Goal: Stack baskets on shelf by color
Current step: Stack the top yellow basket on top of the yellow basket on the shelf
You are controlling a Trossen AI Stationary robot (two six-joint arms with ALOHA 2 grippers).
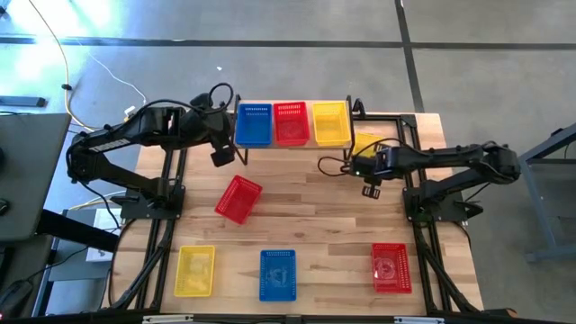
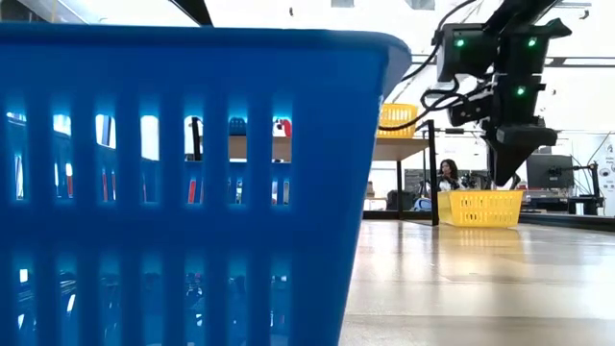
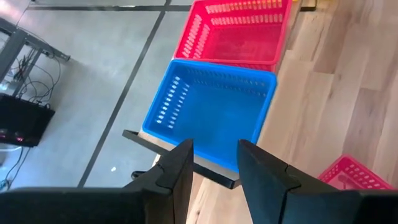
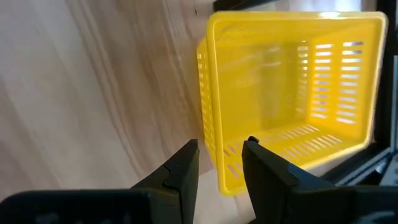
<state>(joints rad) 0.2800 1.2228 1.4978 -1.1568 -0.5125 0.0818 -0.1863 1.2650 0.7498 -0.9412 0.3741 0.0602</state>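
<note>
Jaws narrowly parted, both empty; right gripper point(image 1: 370, 190) hides part of yellow basket point(image 1: 367, 144) beside shelf point(image 1: 292, 144).

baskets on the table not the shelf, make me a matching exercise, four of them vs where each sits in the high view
Baskets:
1. tilted red basket
2. yellow basket
3. blue basket
4. upright red basket

Places:
A. near edge, middle
B. near edge, right-arm side
C. mid-table, in front of the shelf
D. near edge, left-arm side

Pairs: 1-C, 2-D, 3-A, 4-B
</note>
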